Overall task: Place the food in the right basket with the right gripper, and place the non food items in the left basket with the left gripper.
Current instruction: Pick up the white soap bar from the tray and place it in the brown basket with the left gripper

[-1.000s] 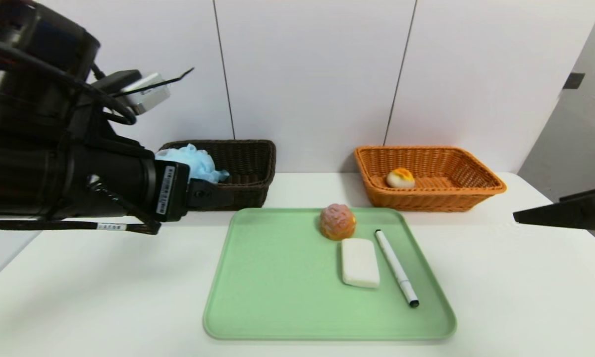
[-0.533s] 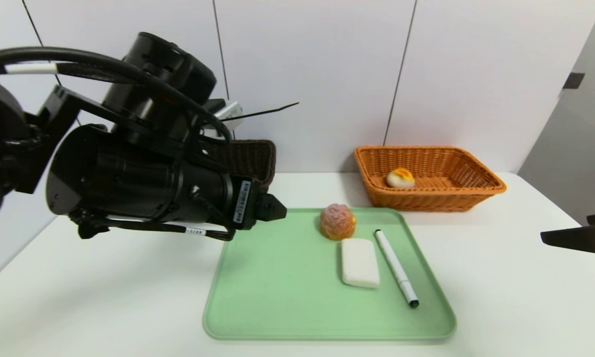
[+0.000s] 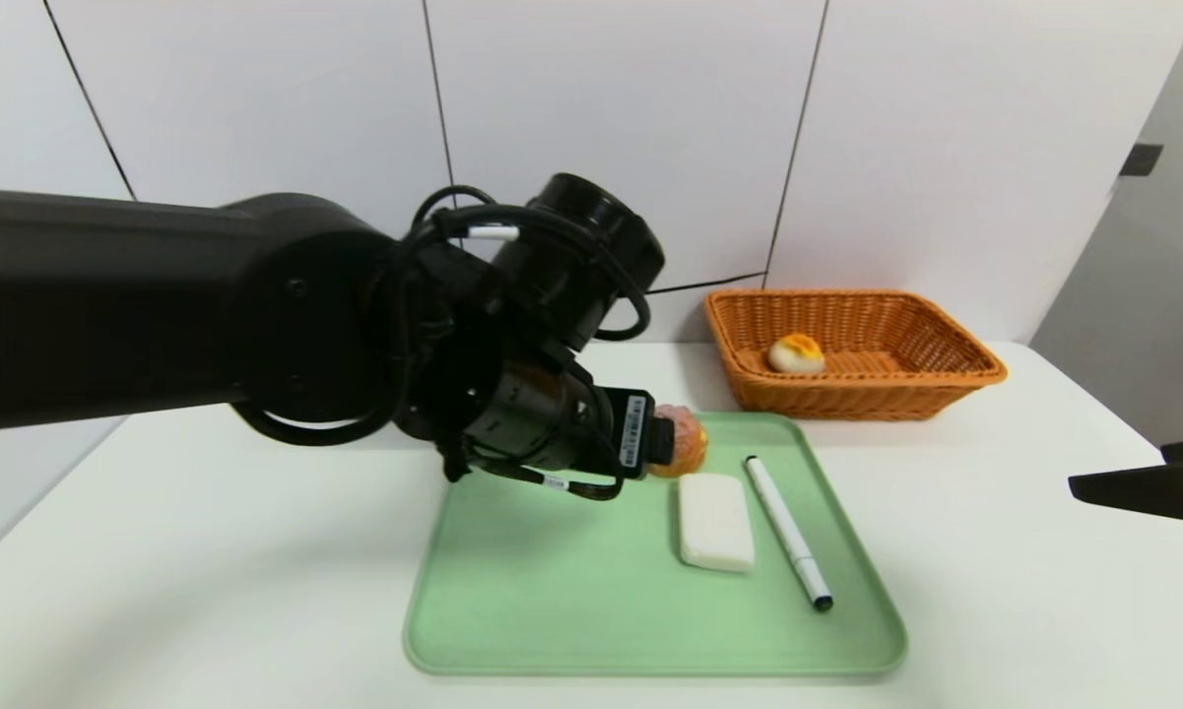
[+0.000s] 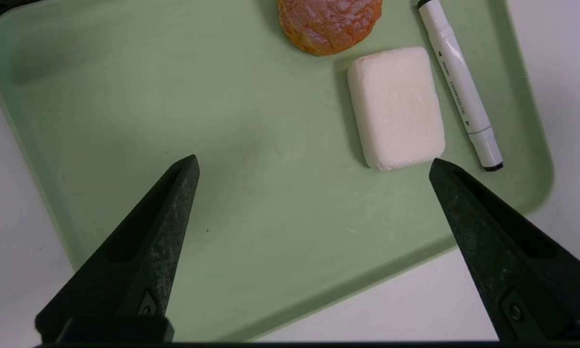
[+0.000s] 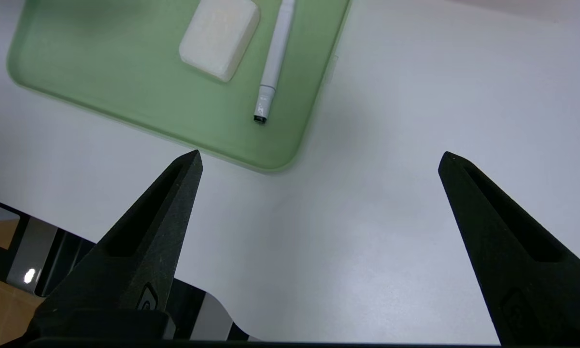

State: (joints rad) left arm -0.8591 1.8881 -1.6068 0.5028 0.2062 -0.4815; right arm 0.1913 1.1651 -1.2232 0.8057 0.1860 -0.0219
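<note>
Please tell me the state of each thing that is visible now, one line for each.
Left claw: open, empty, above tray.
Right claw: open, empty, parked.
Cream puff: on tray.
Soap bar: on tray.
Marker pen: on tray.
Bun: in orange basket.

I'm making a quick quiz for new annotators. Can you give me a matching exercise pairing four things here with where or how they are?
1. bun
2. soap bar
3. marker pen
4. left gripper

A. open above the green tray
B. in the orange basket
C. on the tray between cream puff side and pen
D. nearest the tray's right edge

Pairs: 1-B, 2-C, 3-D, 4-A
</note>
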